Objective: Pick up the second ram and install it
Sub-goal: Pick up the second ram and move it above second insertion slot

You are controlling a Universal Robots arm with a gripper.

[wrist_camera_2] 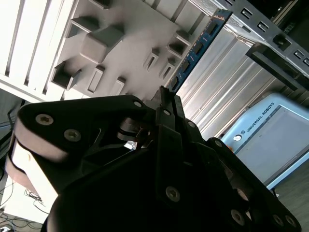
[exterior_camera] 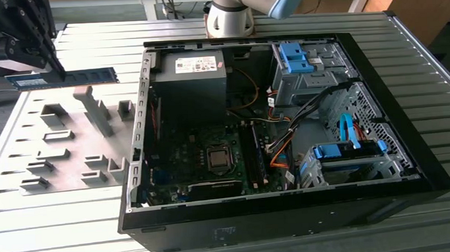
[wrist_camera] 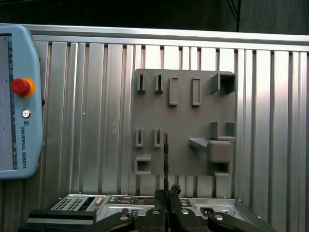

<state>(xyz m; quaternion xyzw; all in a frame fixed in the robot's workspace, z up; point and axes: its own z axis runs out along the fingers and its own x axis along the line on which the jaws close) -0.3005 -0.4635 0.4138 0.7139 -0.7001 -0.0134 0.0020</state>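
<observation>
**We caught the gripper holding the ram in the air above the plate.**

In the exterior view, the gripper (exterior_camera: pixel 53 69) sat at the exterior view's left, clamped near the middle of the ram (exterior_camera: pixel 71 78). The stick lay roughly level, one end reaching toward the open case (exterior_camera: pixel 290 223). It hung over the far edge of the grey plate (exterior_camera: pixel 74 149), clear of the plate's blocks. The plate lay on the slatted table (exterior_camera: pixel 63 235), just beside the case, whose motherboard (exterior_camera: pixel 203 155) we could see. In the second wrist view, the jaws of the gripper (wrist_camera_2: pixel 166 95) were pinched on the ram (wrist_camera_2: pixel 198 48). In the first wrist view, we saw the ram (wrist_camera: pixel 165 154) edge-on, rising from the gripper (wrist_camera: pixel 167 194) in front of the plate (wrist_camera: pixel 183 125). A pendant (wrist_camera: pixel 14 101) lay on the table.
</observation>
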